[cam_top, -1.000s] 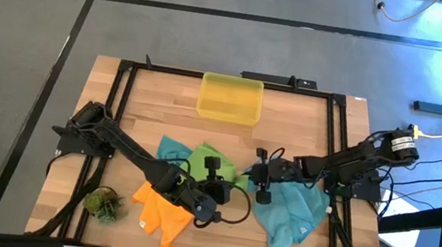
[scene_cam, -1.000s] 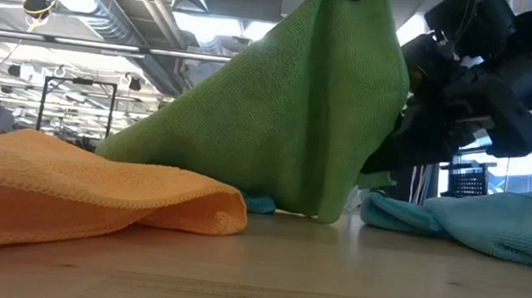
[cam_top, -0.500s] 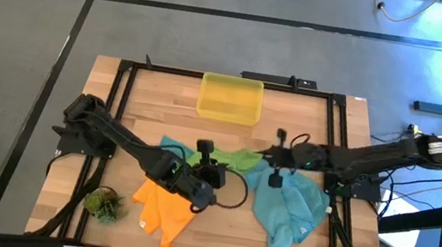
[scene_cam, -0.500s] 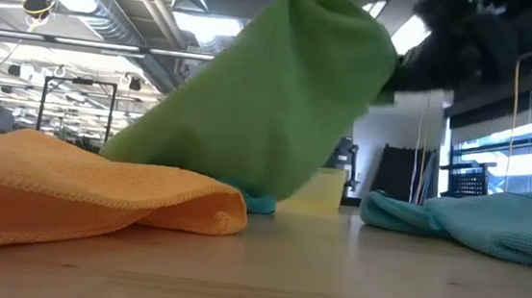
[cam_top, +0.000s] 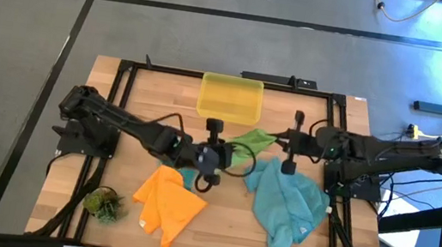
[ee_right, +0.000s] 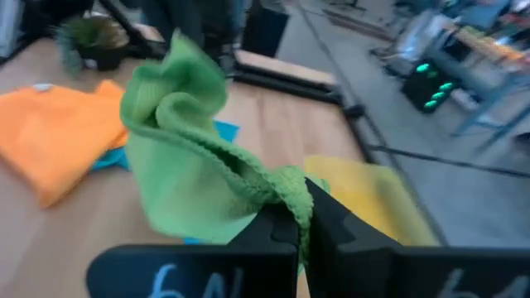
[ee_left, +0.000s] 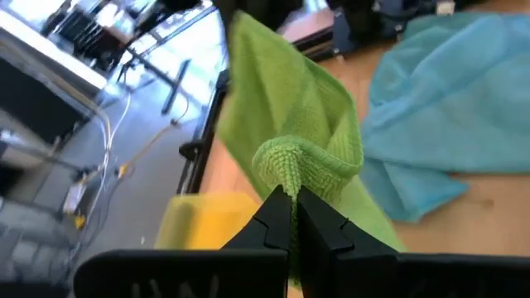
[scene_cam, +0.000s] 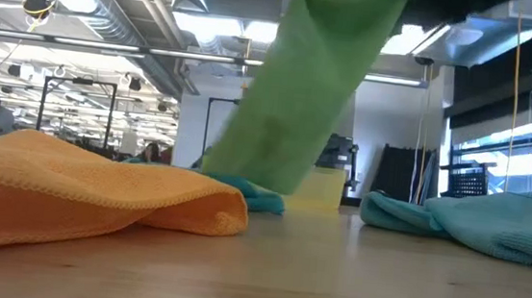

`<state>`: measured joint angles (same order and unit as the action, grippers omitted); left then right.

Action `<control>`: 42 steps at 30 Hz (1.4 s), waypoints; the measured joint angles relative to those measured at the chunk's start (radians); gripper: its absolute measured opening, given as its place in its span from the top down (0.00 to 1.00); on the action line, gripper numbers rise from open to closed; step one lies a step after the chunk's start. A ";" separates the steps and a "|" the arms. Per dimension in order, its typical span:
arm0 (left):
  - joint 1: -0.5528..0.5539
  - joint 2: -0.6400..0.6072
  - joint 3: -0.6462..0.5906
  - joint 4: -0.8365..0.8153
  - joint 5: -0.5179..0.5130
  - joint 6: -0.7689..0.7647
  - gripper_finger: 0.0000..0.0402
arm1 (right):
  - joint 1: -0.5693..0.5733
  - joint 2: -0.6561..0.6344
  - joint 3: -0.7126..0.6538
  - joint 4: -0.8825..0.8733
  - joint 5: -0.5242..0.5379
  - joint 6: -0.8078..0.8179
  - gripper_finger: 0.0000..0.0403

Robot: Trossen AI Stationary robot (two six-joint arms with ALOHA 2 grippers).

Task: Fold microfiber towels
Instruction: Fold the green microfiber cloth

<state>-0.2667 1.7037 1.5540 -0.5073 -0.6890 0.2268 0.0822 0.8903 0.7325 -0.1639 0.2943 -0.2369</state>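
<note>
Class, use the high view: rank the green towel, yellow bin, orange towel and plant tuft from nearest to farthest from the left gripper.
1. Green towel: in the left gripper's jaws.
2. Orange towel: toward the table's front.
3. Yellow bin: back edge; nearly level with the orange towel.
4. Plant tuft: front-left corner.

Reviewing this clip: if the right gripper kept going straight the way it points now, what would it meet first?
The right gripper, shut on the green towel, points across the table toward the left gripper. Beyond the towel it holds, it would likely meet that gripper first, though depth is unclear.

Only legible marks: handwritten light-blue characters, roughly "6A", on right tool (ee_right: 294,225) housing; nothing else readable.
</note>
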 joint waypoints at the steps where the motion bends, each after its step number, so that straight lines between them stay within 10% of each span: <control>1: 0.014 -0.003 0.000 0.015 0.027 0.046 1.00 | 0.000 0.000 0.025 -0.020 0.019 -0.007 1.00; 16: 0.178 -0.116 -0.005 0.020 0.138 0.170 1.00 | 0.000 -0.003 0.242 -0.273 0.158 -0.020 1.00; 32: 0.145 -0.365 -0.501 0.434 0.184 0.132 1.00 | -0.012 0.087 0.242 -0.278 0.129 0.018 1.00; 42: 0.283 -0.467 -0.568 0.482 0.290 0.146 1.00 | -0.127 0.110 0.241 -0.218 0.060 -0.031 1.00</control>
<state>0.0166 1.2368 0.9855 -0.0256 -0.3988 0.3726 -0.0450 1.0008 0.9733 -0.3821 0.3544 -0.2680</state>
